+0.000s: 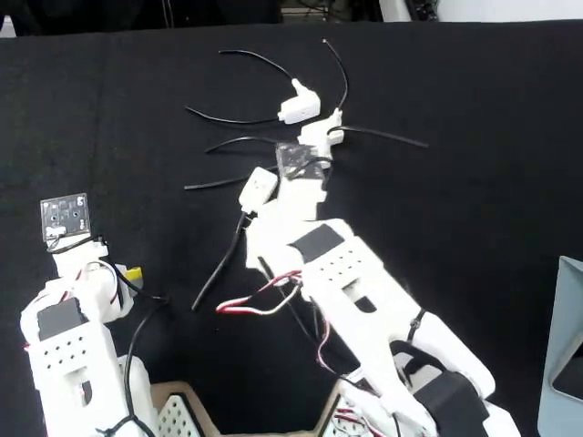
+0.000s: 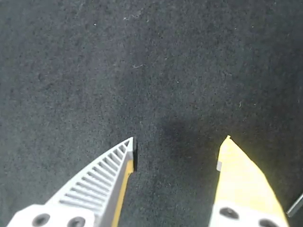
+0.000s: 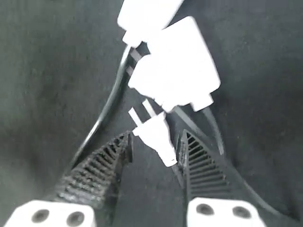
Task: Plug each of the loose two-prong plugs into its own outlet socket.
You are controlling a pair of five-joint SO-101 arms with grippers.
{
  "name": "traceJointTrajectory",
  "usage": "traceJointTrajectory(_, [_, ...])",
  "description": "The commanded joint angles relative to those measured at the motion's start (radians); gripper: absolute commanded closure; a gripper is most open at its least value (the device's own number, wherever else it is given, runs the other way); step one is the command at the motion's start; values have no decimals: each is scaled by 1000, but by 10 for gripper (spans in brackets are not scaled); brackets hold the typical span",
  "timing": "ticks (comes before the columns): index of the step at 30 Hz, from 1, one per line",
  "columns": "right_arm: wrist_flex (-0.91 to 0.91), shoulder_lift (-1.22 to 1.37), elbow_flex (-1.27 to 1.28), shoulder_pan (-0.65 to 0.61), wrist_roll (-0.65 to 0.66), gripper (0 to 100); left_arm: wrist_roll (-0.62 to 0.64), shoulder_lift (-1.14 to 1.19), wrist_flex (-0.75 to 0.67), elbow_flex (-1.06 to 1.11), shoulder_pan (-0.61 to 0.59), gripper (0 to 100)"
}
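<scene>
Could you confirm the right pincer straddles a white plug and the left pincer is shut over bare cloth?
The left pincer is open, not shut, as the left wrist view shows; it is over bare cloth, and the right pincer straddles a white plug.

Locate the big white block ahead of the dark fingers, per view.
High view: white block, upper centre, just beyond the right gripper.
Right wrist view: white block beyond a small plug.
Left wrist view: black cloth under the left gripper.
Shared landmark: right gripper's dark fingers.
</scene>
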Motion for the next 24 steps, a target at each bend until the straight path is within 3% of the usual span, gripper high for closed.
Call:
traceJointTrajectory(1, [-34,22,1,34,-18,842,6,-12,-17,-5,-8,716])
traceJointTrajectory(13, [-28,240,-120,35,-20,842,6,-12,-17,-5,-8,716])
traceJointTrajectory(20, [-26,143,-139,28,-5,845,6,-12,-17,-5,-8,716])
traceJointTrajectory(24, [69,39,-140,11,89,843,6,-12,-17,-5,-8,716])
